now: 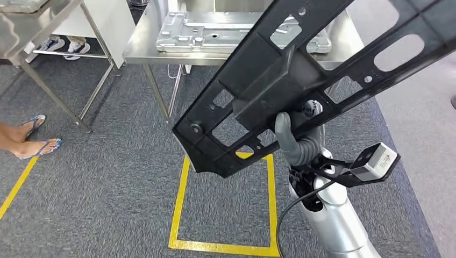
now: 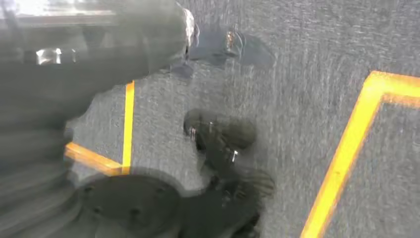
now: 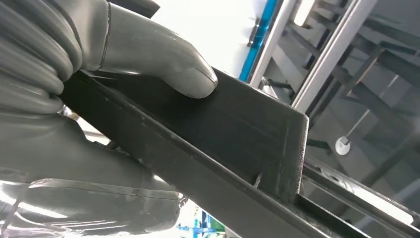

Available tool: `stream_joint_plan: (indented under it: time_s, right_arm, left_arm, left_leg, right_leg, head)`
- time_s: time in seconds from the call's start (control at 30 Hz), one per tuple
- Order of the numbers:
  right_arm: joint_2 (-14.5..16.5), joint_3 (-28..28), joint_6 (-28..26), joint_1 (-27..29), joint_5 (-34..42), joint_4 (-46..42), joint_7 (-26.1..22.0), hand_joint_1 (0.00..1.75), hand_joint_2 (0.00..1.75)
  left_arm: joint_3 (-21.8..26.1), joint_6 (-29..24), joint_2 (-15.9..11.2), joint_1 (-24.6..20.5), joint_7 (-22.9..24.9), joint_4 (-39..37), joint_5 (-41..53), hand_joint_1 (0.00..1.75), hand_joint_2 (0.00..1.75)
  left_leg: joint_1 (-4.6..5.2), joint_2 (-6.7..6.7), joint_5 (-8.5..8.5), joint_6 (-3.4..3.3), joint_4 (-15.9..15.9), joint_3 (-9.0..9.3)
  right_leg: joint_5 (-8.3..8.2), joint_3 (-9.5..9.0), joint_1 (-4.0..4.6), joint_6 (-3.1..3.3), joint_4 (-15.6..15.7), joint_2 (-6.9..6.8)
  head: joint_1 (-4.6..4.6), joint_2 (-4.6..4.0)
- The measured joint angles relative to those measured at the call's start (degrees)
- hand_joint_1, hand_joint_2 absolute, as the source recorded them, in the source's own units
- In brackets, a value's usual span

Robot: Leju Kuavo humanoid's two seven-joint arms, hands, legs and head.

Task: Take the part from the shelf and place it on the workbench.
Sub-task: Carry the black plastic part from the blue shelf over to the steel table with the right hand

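So, quick rundown of this one:

Part: black plastic frame panel (image 1: pixel 279 75) with cut-out slots, held up in the air, tilted, reaching up and away from the right hand toward the table.

Right hand: right hand (image 1: pixel 299 141) is clamped on the panel's lower middle; in the wrist view the thumb (image 3: pixel 163 64) presses flat on the black edge (image 3: pixel 237 134).

Left hand: left hand (image 2: pixel 223 148) hangs low over the grey carpet, blurry, can't tell if it's open or curled.

Workbench: steel table (image 1: pixel 141 47) sits ahead of the right hand, already carrying a silver metal panel (image 1: pixel 215 35).

Floor: yellow tape square (image 1: pixel 183 215) is below the held panel.

How to do it well: I'd keep the grip firm and level the long panel before lowering, aiming beside the silver one so the far end doesn't knock it.

Hard to see: panel's upper end runs out of frame, and it hides the table's near right corner.

Bystander: a person's feet in flip-flops (image 1: pixel 32 141) are well off to the left.
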State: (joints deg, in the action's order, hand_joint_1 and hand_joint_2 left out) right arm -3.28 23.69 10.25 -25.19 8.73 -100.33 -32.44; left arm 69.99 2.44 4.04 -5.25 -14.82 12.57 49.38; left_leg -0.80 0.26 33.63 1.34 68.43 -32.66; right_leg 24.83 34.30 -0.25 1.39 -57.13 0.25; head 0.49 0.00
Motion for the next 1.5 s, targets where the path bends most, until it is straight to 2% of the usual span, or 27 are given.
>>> stream_joint_plan:
  time_s: [0.07, 0.1, 0.13, 0.2, 0.27, 0.4, 0.47, 0.53, 0.57, 0.6, 0.63, 0.7, 0.77, 0.83, 0.93, 0.97, 1.03, 1.07, 1.1, 1.13, 1.17, 1.2, 1.27, 1.3, 1.4, 1.43, 1.5]
  right_arm:
    - [0.0, 0.0, 0.0, 0.0, 0.0, 0.0, 0.1, 1.75, 1.75]
    - [0.0, 0.0, 0.0, 0.0, 0.0, 0.0, 0.1, 1.75, 1.75]
    - [0.0, 0.0, 0.1, 0.0, 0.0, 0.0, 0.1, 1.75, 1.75]
    - [0.1, 0.0, 0.1, -0.1, 0.1, 0.0, 0.1, 1.75, 1.75]
    - [0.1, 0.0, 0.2, 0.0, 0.1, -0.2, -0.1, 1.75, 1.75]
    - [0.1, -0.1, 0.4, 0.1, 0.3, -1.3, -1.1, 1.75, 1.75]
    - [0.1, -0.4, 0.9, 0.1, 1.1, -1.9, -1.4, 1.75, 1.75]
    - [0.1, -0.6, 1.4, 0.4, 1.8, -2.2, -1.5, 1.75, 1.75]
    - [0.1, -0.8, 1.5, 0.7, 2.0, -2.2, -1.6, 1.75, 1.75]
    - [0.1, -0.9, 1.6, 1.0, 2.0, -2.2, -1.6, 1.75, 1.75]
    - [0.1, -1.0, 1.5, 1.1, 1.8, -2.2, -1.6, 1.75, 1.75]
    - [0.1, -1.1, 1.1, 1.2, 1.1, -2.2, -1.5, 1.75, 1.75]
    - [0.1, -1.2, 0.7, 1.2, 0.3, -2.2, -1.2, 1.75, 1.75]
    - [0.1, -1.2, 0.6, 1.2, -0.3, -2.2, -0.6, 1.75, 1.75]
    - [0.1, -1.2, 0.1, 1.1, -1.0, -2.2, 0.5, 1.75, 1.75]
    - [0.1, -1.2, -0.1, 1.1, -1.1, -2.2, 0.8, 1.75, 1.75]
    - [0.2, -1.2, -0.2, 1.0, -1.2, -2.1, 1.2, 1.75, 1.75]
    - [0.2, -1.2, -0.5, 1.1, -1.5, -2.0, 1.6, 1.75, 1.75]
    - [0.2, -1.2, -0.8, 1.1, -1.9, -1.9, 2.2, 1.75, 1.75]
    - [0.2, -1.2, -1.3, 1.1, -2.5, -1.7, 2.9, 1.75, 1.75]
    - [0.2, -1.1, -1.8, 1.1, -3.1, -1.5, 3.7, 1.75, 1.75]
    - [0.2, -1.1, -2.1, 1.0, -3.5, -1.3, 4.2, 1.75, 1.75]
    - [0.2, -1.0, -2.4, 0.8, -4.0, -1.0, 4.8, 1.75, 1.75]
    - [0.2, -1.0, -2.4, 0.7, -4.1, -0.9, 4.9, 1.75, 1.75]
    - [0.2, -0.9, -2.4, 0.5, -4.2, -0.5, 5.1, 1.75, 1.75]
    - [0.2, -0.9, -2.5, 0.4, -4.3, -0.4, 5.3, 1.75, 1.75]
    - [0.2, -0.8, -3.2, 0.0, -5.0, -0.2, 6.4, 1.75, 1.75]
  left_arm:
    - [0.0, 0.0, 0.0, 0.2, 0.0, 0.0, 0.0, 0.0, 1.75]
    - [0.0, 0.0, 0.0, 0.3, 0.0, 0.0, 0.0, 0.0, 1.75]
    - [0.0, -0.1, 0.0, 0.4, 0.0, 0.0, 0.0, 0.0, 1.75]
    - [0.0, -0.2, -0.1, 0.4, 0.0, 0.0, 0.0, 0.0, 1.75]
    - [0.0, -0.2, -0.2, 0.5, 0.0, 0.0, 0.0, 0.0, 1.75]
    - [0.0, -0.2, -0.2, 0.5, 0.0, 0.0, 0.3, 0.0, 1.75]
    - [0.0, -0.2, -0.1, 0.3, -0.1, 0.0, 0.5, 0.0, 1.75]
    - [0.0, -0.2, -0.2, 0.2, -0.2, 0.0, 0.6, 0.0, 1.75]
    - [0.0, -0.2, -0.2, 0.1, -0.2, 0.0, 0.6, 0.0, 1.75]
    - [0.0, -0.2, -0.2, 0.1, -0.1, 0.0, 0.6, 0.0, 1.75]
    - [0.0, -0.2, -0.1, 0.2, -0.1, 0.0, 0.6, 0.0, 1.75]
    - [0.0, -0.2, -0.1, 0.1, -0.1, 0.0, 0.7, 0.0, 1.75]
    - [0.0, -0.2, -0.1, 0.0, -0.1, 0.0, 0.9, 0.0, 1.75]
    - [0.0, -0.2, -0.2, -0.2, -0.1, 0.0, 1.0, 0.0, 1.75]
    - [0.0, -0.2, -0.3, -0.2, 0.1, 0.0, 1.1, 0.0, 1.75]
    - [0.0, -0.2, -0.4, -0.2, 0.2, 0.0, 1.1, 0.0, 1.75]
    - [0.0, -0.2, -0.4, -0.1, 0.3, 0.0, 1.2, 0.0, 1.75]
    - [0.0, -0.2, -0.4, 0.0, 0.4, 0.0, 1.2, 0.0, 1.75]
    - [0.0, -0.3, -0.4, 0.0, 0.4, 0.0, 1.2, 0.0, 1.75]
    - [0.0, -0.4, -0.4, 0.1, 0.5, 0.0, 1.2, 0.0, 1.75]
    - [0.0, -0.4, -0.5, 0.1, 0.5, 0.0, 1.2, 0.0, 1.75]
    - [0.0, -0.5, -0.5, 0.0, 0.6, 0.0, 1.2, 0.0, 1.75]
    - [0.0, -0.5, -0.6, 0.0, 0.7, 0.0, 1.2, 0.0, 1.75]
    - [0.0, -0.5, -0.6, -0.1, 0.7, 0.0, 1.2, 0.0, 1.75]
    - [0.0, -0.5, -0.6, -0.1, 0.7, 0.0, 1.2, 0.0, 1.75]
    - [0.0, -0.5, -0.6, -0.1, 0.7, 0.0, 1.2, 0.0, 1.75]
    - [0.0, -0.5, -0.6, -0.2, 0.7, 0.0, 1.2, 0.0, 1.75]
  left_leg:
    - [-0.02, -0.01, 2.5, 0.25, 5.2, -4.5]
    - [-0.01, -0.01, 2.29, 0.22, 5.2, -5.52]
    - [-0.01, -0.01, 0.67, 0.1, 3.2, -5.65]
    - [0.08, -0.06, -5.59, -0.45, -4.3, -4.35]
    - [0.4, -0.15, -9.28, -1.2, -9.4, -3.43]
    - [0.39, -0.12, -9.54, -2.33, -10.3, -2.89]
    - [0.12, 0.2, -9.35, -2.86, -10.9, -2.17]
    - [0.15, 0.62, -8.86, -3.18, -10.9, -1.75]
    - [0.16, 0.85, -8.58, -3.22, -10.9, -1.55]
    - [0.16, 1.05, -8.28, -3.18, -10.9, -1.29]
    - [0.16, 1.2, -7.95, -3.08, -10.8, -0.92]
    - [0.17, 1.38, -7.24, -2.73, -10.7, -0.03]
    - [0.33, 1.49, -6.71, -2.2, -10.6, 0.46]
    - [0.47, 1.62, -6.52, -1.57, -10.7, 0.59]
    - [0.3, 1.36, -5.21, -0.66, -9.5, 0.32]
    - [0.2, 1.0, -3.75, -0.44, -7.1, -0.74]
    - [0.08, 0.4, -0.22, -0.12, 0.7, -4.48]
    - [0.06, 0.3, 0.84, -0.02, 4.1, -6.33]
    - [0.06, 0.27, 0.8, 0.0, 5.7, -7.36]
    - [0.06, 0.26, -0.37, -0.05, 5.0, -7.29]
    - [0.06, 0.25, -2.41, -0.19, 2.2, -6.17]
    - [0.06, 0.19, -4.73, -0.39, -1.9, -4.36]
    - [0.25, -0.03, -7.28, -0.88, -8.6, -1.32]
    - [0.35, -0.13, -7.52, -1.15, -10.1, -0.69]
    - [0.34, -0.17, -7.57, -2.1, -10.7, -0.55]
    - [0.25, -0.14, -7.7, -2.45, -10.8, -0.46]
    - [0.12, -0.05, -7.83, -2.96, -11.1, -0.33]
  right_leg:
    - [0.89, -0.95, 0.16, 0.14, 0.0, 0.26]
    - [1.36, -1.57, 0.21, 0.13, 0.0, 0.4]
    - [1.87, -2.3, 0.25, 0.07, 0.0, 0.53]
    - [3.02, -3.86, 0.33, -0.18, -0.1, 0.64]
    - [3.89, -4.48, 0.41, -0.68, -0.2, 0.73]
    - [5.07, -4.41, 0.42, -2.03, -0.6, 0.65]
    - [7.2, -2.4, 0.31, -2.61, -4.8, 0.43]
    - [10.01, 2.33, 0.02, -3.01, -12.7, 0.36]
    - [10.5, 4.56, -0.15, -3.17, -15.8, 0.33]
    - [9.81, 5.86, -0.32, -3.3, -16.9, 0.26]
    - [7.98, 5.94, -0.47, -3.36, -15.6, 0.14]
    - [2.87, 3.15, -0.64, -3.27, -8.0, -0.42]
    - [0.37, 0.73, -0.38, -2.94, -2.0, -0.9]
    - [0.5, 0.4, -0.04, -2.45, -1.0, -0.86]
    - [0.39, -0.14, -0.39, -1.33, -0.3, -0.56]
    - [0.37, -0.38, -0.51, -0.98, -0.1, -0.52]
    - [0.49, -0.5, -0.36, -0.57, 0.0, -0.42]
    - [0.55, -0.53, -0.27, -0.48, 0.0, -0.29]
    - [0.61, -0.59, -0.19, -0.44, -0.1, -0.13]
    - [0.67, -0.7, -0.13, -0.45, -0.1, 0.05]
    - [0.77, -0.88, -0.1, -0.52, -0.1, 0.21]
    - [0.91, -1.07, -0.09, -0.65, -0.1, 0.35]
    - [1.16, -1.18, 0.11, -1.09, -0.3, 0.57]
    - [1.22, -1.1, 0.17, -1.37, -0.4, 0.64]
    - [1.39, -0.96, 0.09, -2.33, -0.5, 0.63]
    - [2.03, -0.65, 0.03, -2.65, -1.4, 0.54]
    - [4.93, 1.67, -0.15, -3.13, -6.5, 0.35]
  head:
    - [-0.12, 0.0]
    - [-0.13, 0.0]
    - [-0.15, 0.0]
    - [-0.13, 0.0]
    - [-0.08, 0.01]
    - [0.05, 0.0]
    - [0.25, 0.0]
    - [0.36, 0.0]
    - [0.37, 0.0]
    - [0.38, 0.0]
    - [0.38, 0.0]
    - [0.39, 0.0]
    - [0.31, 0.0]
    - [0.21, 0.0]
    - [0.1, 0.01]
    - [0.02, 0.01]
    - [-0.13, 0.0]
    - [-0.11, 0.0]
    - [-0.13, 0.0]
    - [-0.13, 0.0]
    - [-0.12, 0.0]
    - [-0.13, 0.0]
    - [-0.09, 0.0]
    - [-0.08, 0.0]
    - [-0.08, 0.0]
    - [-0.01, 0.0]
    - [0.12, 0.0]
